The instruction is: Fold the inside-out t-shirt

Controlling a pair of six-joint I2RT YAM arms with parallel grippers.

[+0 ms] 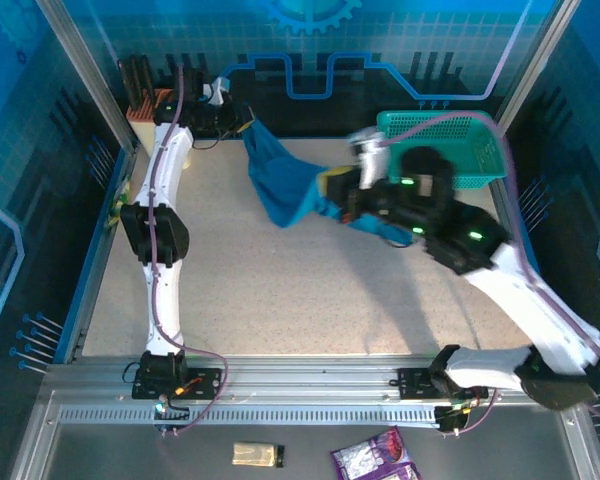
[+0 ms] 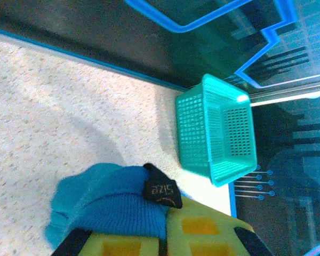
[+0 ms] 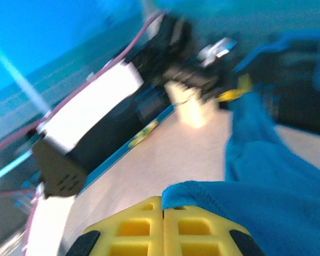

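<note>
Above the far half of the counter (image 1: 280, 320), the inside-out t-shirt (image 1: 280, 180) sags between both arms, its size label (image 2: 161, 189) showing. Both the left tool (image 1: 242, 122) and the right tool (image 1: 332, 190) are clamped on its cloth. A teal basket (image 1: 450, 150) stands at the far right.

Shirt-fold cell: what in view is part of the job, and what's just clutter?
Job:
- t-shirt, strung up between the two claws
- left claw, shut on the shirt
- right claw, shut on the shirt

Lying about:
- basket, far right, untouched
- tan packet, nearer than the arm bases
- purple packet, beside it
</note>
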